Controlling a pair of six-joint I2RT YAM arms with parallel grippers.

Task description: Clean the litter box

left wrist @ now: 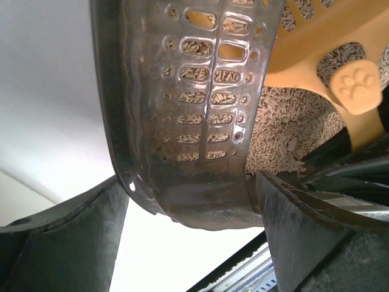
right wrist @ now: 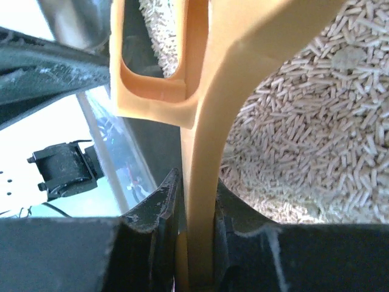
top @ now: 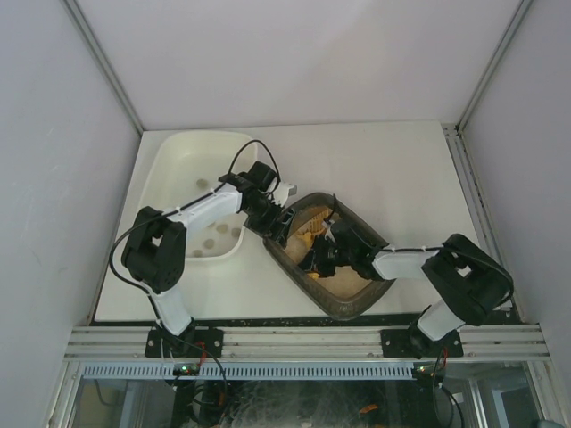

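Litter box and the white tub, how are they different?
The litter box is dark brown and smaller; the white tub is pale and bigger. The litter box holds beige litter, with an orange scoop; the white tub holds only a few small lumps. Both are open plastic trays.

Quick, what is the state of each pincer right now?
The left pincer is closed on the litter box rim.
The right pincer is closed on the orange litter scoop handle.
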